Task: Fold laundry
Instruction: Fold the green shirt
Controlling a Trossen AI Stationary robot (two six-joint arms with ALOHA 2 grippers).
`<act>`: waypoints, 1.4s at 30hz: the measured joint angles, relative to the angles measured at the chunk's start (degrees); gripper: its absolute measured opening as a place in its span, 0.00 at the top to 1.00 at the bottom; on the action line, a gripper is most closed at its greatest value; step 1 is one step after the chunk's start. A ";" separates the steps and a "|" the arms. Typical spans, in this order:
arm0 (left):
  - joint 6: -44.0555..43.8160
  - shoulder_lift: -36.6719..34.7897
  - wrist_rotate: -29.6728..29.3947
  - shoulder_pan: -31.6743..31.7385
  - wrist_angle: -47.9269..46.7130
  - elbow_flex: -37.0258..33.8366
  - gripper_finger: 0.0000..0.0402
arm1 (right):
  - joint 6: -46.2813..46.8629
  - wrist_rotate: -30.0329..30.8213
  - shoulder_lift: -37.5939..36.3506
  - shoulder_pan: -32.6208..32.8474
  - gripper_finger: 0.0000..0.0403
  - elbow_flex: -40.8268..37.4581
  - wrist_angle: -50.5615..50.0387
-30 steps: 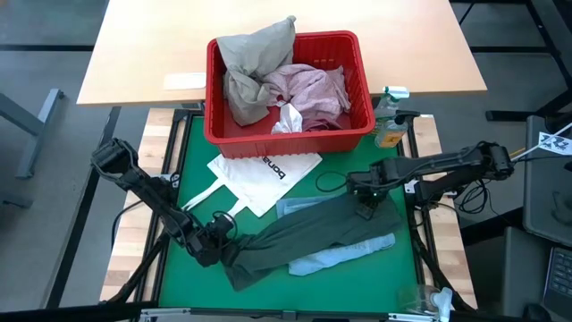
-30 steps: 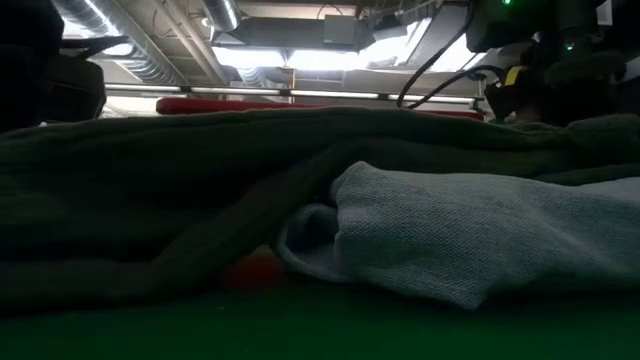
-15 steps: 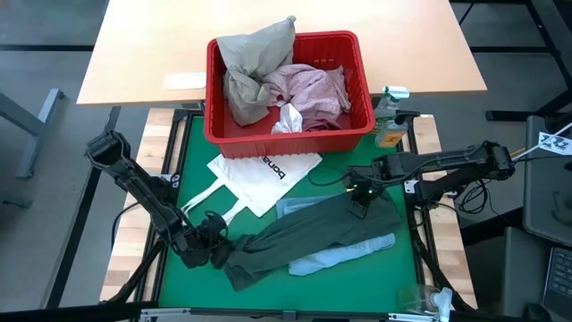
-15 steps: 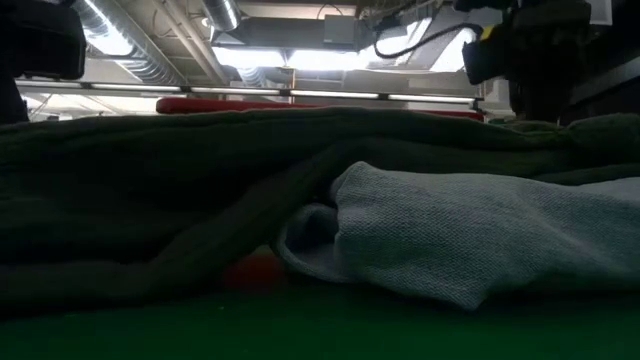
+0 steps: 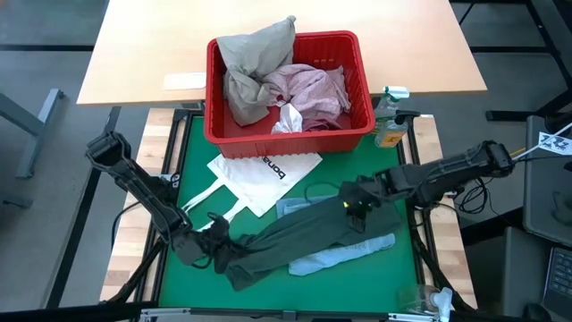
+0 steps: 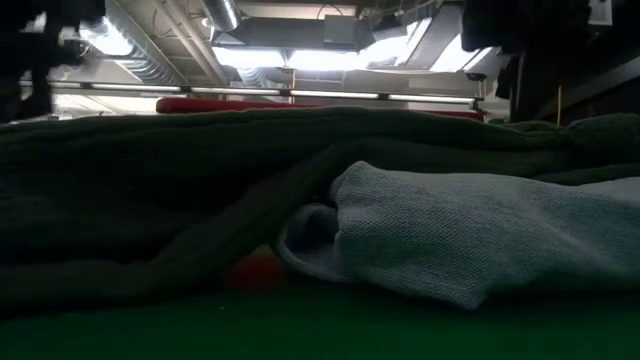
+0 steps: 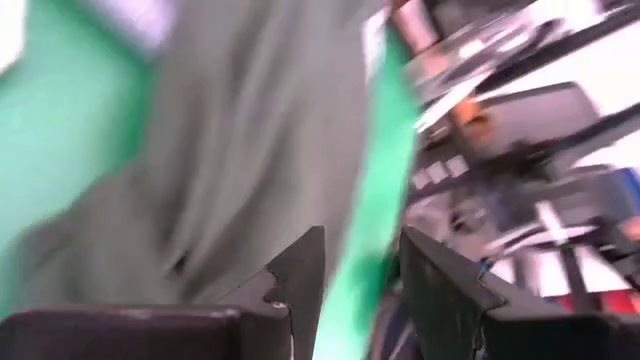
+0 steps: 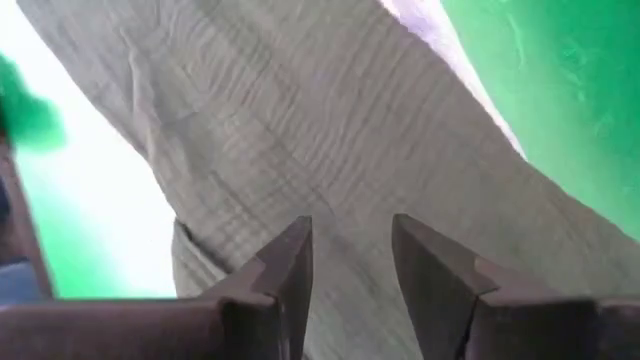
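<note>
Landmark: red slotted basket [image 5: 289,88], at the far edge of the green mat [image 5: 192,170].

Dark grey-green garment [image 5: 299,239]: lies stretched out on the mat on the near side of the basket, running from the near-left up toward the right. In the low view it fills most of the frame as a dark ridge [image 6: 150,190]. Light blue garment [image 5: 344,255] lies just beside it on the side away from the basket, partly tucked under it; a pale knit bulge in the low view [image 6: 470,235].

In the basket: beige-khaki garment [image 5: 253,67] heaped at the left, poking above the rim; mottled pink garment [image 5: 313,88] to its right; small white piece [image 5: 288,119] at the basket's near wall.

White tote bag [image 5: 259,174] with black lettering lies flat on the mat between the basket and the grey-green garment.

Left gripper [image 5: 214,255]: at the garment's near-left end, farthest from the basket. Left wrist view shows its fingers [image 7: 300,275] standing apart with a gap, no cloth between them, grey-green cloth just beyond [image 7: 240,170].

Right gripper [image 5: 355,207]: over the garment's right end, near side of the basket. Right wrist view shows its fingers [image 8: 290,265] parted with a gap, grey-green cloth [image 8: 330,120] right below, nothing pinched.

Spray bottle [image 5: 389,121] stands just right of the basket.
</note>
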 joint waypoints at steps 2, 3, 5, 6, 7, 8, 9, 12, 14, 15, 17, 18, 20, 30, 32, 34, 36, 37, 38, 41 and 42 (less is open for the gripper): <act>5.87 1.58 -2.22 0.03 7.07 0.00 0.69 | 0.88 3.21 0.00 2.51 0.65 -0.34 0.07; 8.32 2.78 -2.50 0.15 10.70 0.00 0.69 | 1.77 4.53 0.00 3.69 0.65 -0.78 -0.01; 12.08 5.68 -2.58 0.30 17.24 0.00 0.69 | 3.82 6.46 0.02 5.91 0.65 -1.75 -0.15; 13.35 7.39 -2.53 0.29 19.66 0.17 0.69 | 4.69 7.09 0.02 6.92 0.65 -2.25 -0.07; 14.03 9.19 -2.47 0.29 20.79 0.77 0.69 | 5.48 7.91 0.02 7.90 0.65 -2.81 0.01; 14.41 11.01 -2.27 0.34 20.83 1.73 0.69 | 6.37 8.50 0.02 8.80 0.65 -3.46 0.11; 14.85 12.98 -1.78 0.37 20.66 2.80 0.69 | 7.38 9.16 0.02 9.73 0.65 -4.17 0.12; 15.20 18.79 -0.03 0.40 20.40 6.25 0.69 | 10.03 10.61 0.02 11.91 0.65 -6.12 0.15; 15.22 22.30 0.91 0.40 20.37 8.18 0.69 | 11.21 11.16 0.02 13.01 0.65 -7.49 0.16; 15.22 23.99 1.53 0.38 20.27 8.97 0.69 | 11.90 11.26 0.02 13.44 0.65 -8.23 0.20; 14.77 26.88 2.30 0.40 19.24 10.13 0.69 | 12.81 11.56 0.02 13.80 0.65 -9.61 0.36; 13.81 28.14 2.79 0.40 18.12 10.70 0.69 | 13.46 11.52 0.02 13.80 0.65 -10.31 0.39; 10.81 29.78 3.50 0.40 15.17 11.41 0.69 | 14.12 11.23 0.02 13.77 0.65 -11.53 0.39; 5.64 30.24 11.36 0.47 9.25 11.96 0.69 | 15.00 8.87 0.02 13.64 0.65 -13.53 0.21; 5.47 29.76 14.80 0.47 9.09 11.93 0.69 | 14.93 7.85 0.02 13.64 0.65 -13.53 0.11; 5.61 29.03 17.24 0.31 8.86 11.81 0.69 | 14.89 7.20 0.02 13.64 0.65 -13.53 0.09; 6.51 28.32 17.90 -0.01 8.35 11.72 0.71 | 14.88 7.04 0.02 13.64 0.65 -13.53 0.07; 6.91 27.84 18.17 -0.17 8.07 11.66 0.72 | 14.88 7.02 0.02 13.64 0.65 -13.53 -0.01; 7.71 27.26 18.19 -0.40 7.84 11.60 0.74 | 14.86 6.99 0.02 13.64 0.65 -13.53 -0.22; 9.35 25.00 17.30 -0.56 8.04 11.58 0.78 | 14.68 6.94 0.02 13.64 0.65 -12.98 -0.39; 10.03 24.20 16.97 -0.54 7.98 11.58 0.80 | 14.32 6.92 0.02 13.64 0.65 -12.60 -0.52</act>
